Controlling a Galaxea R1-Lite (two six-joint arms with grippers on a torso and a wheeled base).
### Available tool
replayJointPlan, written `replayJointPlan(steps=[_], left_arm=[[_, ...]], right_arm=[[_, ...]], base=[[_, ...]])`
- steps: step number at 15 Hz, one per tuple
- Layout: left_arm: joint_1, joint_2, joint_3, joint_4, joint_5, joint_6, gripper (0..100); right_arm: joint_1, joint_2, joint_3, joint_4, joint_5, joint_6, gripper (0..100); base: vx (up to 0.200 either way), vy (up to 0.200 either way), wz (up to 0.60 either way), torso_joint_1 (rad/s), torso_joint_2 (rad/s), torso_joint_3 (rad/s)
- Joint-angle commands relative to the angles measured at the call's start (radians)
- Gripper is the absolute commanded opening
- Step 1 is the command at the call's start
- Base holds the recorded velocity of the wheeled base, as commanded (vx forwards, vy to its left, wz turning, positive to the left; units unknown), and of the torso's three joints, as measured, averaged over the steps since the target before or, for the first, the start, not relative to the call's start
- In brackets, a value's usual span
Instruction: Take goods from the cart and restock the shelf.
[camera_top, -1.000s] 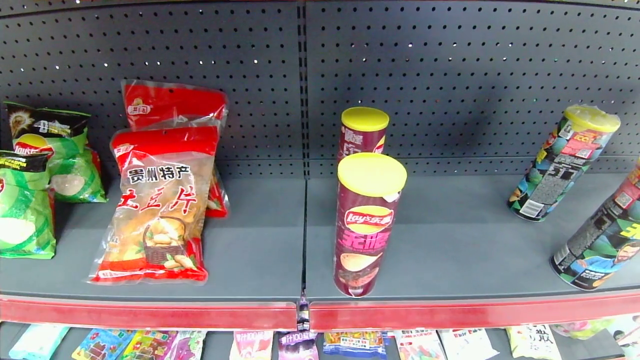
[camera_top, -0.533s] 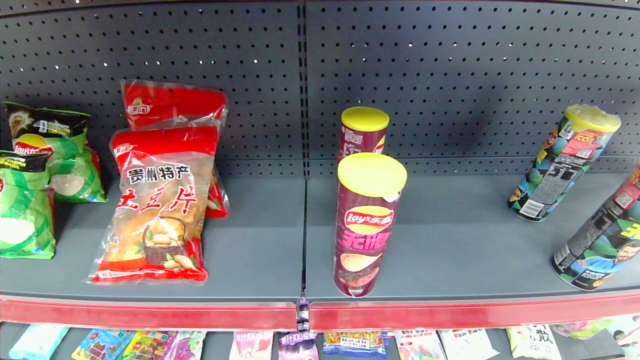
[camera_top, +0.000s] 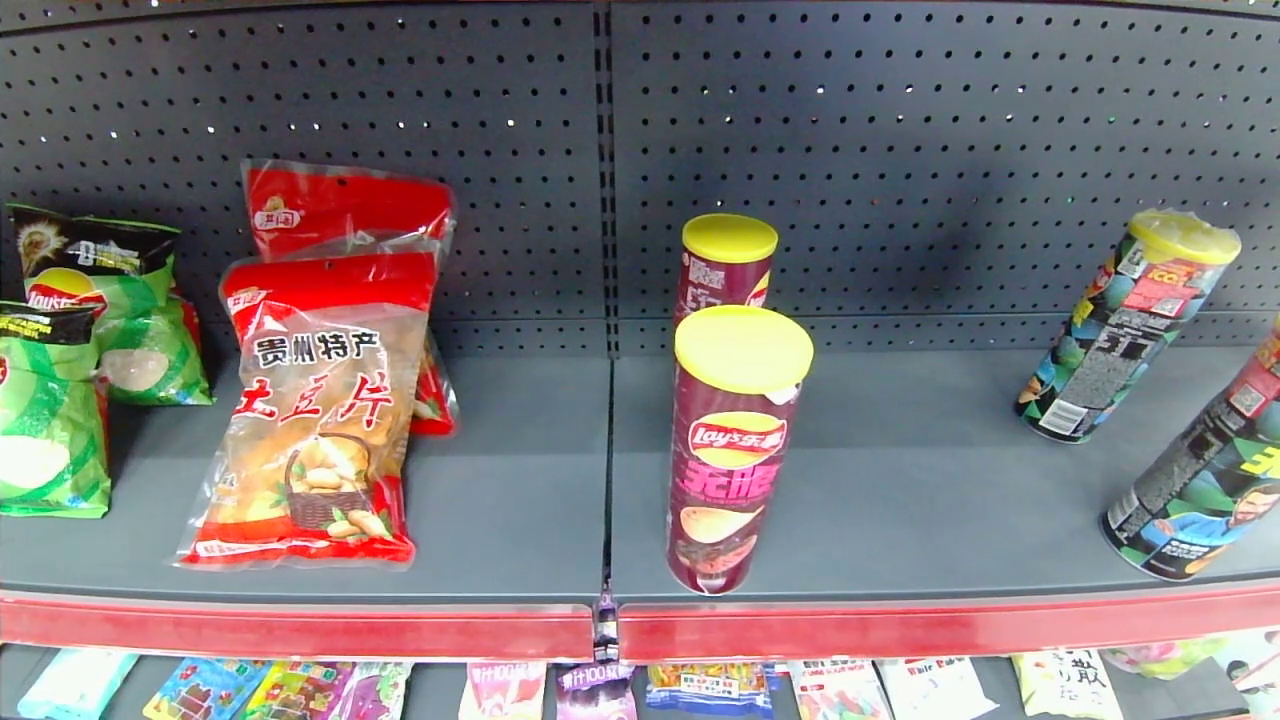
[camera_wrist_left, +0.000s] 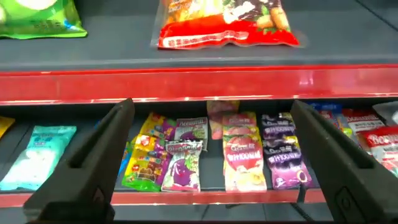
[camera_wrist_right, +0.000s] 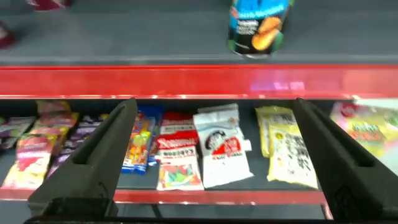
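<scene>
The jaws of the left gripper (camera_wrist_left: 211, 109) and right gripper (camera_wrist_right: 214, 106) gaped wide and empty before the shelf (camera_top: 900, 480). On it, the front purple can (camera_top: 735, 450) hid most of the rear can (camera_top: 728, 262), and the picture's edge cut off a patterned can (camera_top: 1200, 480).

Dark perforated back panel (camera_top: 950, 120), grey shelf (camera_top: 900, 500), glossy red front rail (camera_top: 900, 628), central vertical seam (camera_top: 604, 200)

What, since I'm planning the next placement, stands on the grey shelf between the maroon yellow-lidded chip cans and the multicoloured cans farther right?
Nothing visible: the grey shelf lies bare between the front maroon can and the multicoloured cans.
</scene>
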Motion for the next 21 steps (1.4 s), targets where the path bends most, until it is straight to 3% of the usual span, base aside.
replayJointPlan(steps=[1,3,5,11,14,18,21], left_arm=[[-0.073,-0.036,0.000,-0.002,0.004,-0.010,100],[-0.058,-0.073,0.002,-0.002,0.013,-0.006,100],[-0.058,-0.073,0.000,-0.002,0.061,-0.007,100],[-0.058,-0.073,0.002,-0.003,0.061,-0.003,100],[-0.058,-0.073,0.002,-0.003,0.062,-0.006,100],[-0.058,-0.073,0.002,-0.003,0.062,-0.004,100],[-0.058,-0.073,0.002,-0.003,0.062,-0.004,100]], right_arm=[[0.005,-0.023,0.001,0.000,-0.008,-0.002,100],[0.005,-0.023,0.001,0.000,-0.026,-0.002,100],[0.005,-0.023,0.001,0.000,-0.031,0.000,100],[0.005,-0.024,0.001,0.000,-0.031,0.000,100],[0.005,-0.023,0.001,0.000,-0.031,0.000,100],[0.005,-0.023,0.001,0.000,-0.031,0.000,100],[0.005,-0.023,0.001,0.000,-0.029,0.000,100]], base=[[0.000,0.000,0.00,0.000,0.00,0.000],[0.000,0.000,0.00,0.000,0.00,0.000],[0.000,0.000,0.00,0.000,0.00,0.000],[0.000,0.000,0.00,0.000,0.00,0.000],[-0.200,0.000,0.00,0.009,0.01,0.001],[0.000,0.000,0.00,0.000,0.00,0.000],[0.000,-0.200,0.00,0.007,0.00,0.006]])
